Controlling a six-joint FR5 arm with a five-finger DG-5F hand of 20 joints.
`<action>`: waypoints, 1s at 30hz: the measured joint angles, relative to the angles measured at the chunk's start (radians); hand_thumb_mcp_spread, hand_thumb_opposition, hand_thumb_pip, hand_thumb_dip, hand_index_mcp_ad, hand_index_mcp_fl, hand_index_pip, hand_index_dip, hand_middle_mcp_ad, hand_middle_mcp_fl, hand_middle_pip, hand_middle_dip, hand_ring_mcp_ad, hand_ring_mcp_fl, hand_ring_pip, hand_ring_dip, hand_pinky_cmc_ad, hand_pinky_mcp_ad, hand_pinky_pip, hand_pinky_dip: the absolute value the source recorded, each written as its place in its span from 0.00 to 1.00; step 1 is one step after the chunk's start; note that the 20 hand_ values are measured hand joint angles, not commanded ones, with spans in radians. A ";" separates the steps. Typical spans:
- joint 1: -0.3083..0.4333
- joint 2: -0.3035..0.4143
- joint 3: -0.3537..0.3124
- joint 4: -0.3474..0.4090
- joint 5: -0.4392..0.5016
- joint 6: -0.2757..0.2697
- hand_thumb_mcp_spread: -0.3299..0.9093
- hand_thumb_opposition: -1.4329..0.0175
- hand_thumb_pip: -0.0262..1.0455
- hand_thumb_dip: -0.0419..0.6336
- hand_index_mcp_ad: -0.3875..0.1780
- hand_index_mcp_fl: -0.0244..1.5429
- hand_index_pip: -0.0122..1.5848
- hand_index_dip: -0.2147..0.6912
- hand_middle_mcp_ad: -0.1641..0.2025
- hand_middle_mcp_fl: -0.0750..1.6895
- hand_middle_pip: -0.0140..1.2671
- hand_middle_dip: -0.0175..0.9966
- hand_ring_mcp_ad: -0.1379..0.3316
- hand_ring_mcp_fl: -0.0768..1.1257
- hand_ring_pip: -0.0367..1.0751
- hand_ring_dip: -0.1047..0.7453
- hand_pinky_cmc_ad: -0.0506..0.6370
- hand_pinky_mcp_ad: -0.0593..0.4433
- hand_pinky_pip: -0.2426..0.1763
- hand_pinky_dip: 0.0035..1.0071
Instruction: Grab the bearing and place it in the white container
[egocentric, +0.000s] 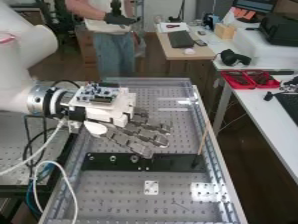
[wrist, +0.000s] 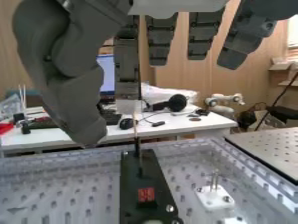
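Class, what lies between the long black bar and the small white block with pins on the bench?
Nothing lies between the black bar and the white block: only a bare strip of the perforated surface, as the high and wrist views show.

High slant, low wrist, shared black plate (egocentric: 174, 163)

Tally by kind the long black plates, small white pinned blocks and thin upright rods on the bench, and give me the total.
Long black plate: 1
Small white pinned block: 1
Thin upright rod: 1
Total: 3
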 joint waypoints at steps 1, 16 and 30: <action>-0.007 -0.007 0.000 0.005 -0.009 0.000 0.56 0.39 0.62 0.46 0.55 0.03 0.87 0.44 0.54 0.04 0.11 0.15 0.65 0.06 0.10 0.17 0.61 0.61 0.36 0.18; -0.138 -0.128 0.031 0.077 -0.227 -0.036 0.57 0.39 0.63 0.46 0.55 0.02 0.93 0.46 0.54 0.04 0.11 0.15 0.64 0.06 0.10 0.17 0.60 0.61 0.36 0.18; -0.158 -0.170 0.052 0.085 -0.320 -0.069 0.59 0.36 0.68 0.48 0.52 0.02 0.93 0.46 0.54 0.04 0.11 0.15 0.64 0.06 0.10 0.17 0.60 0.62 0.36 0.18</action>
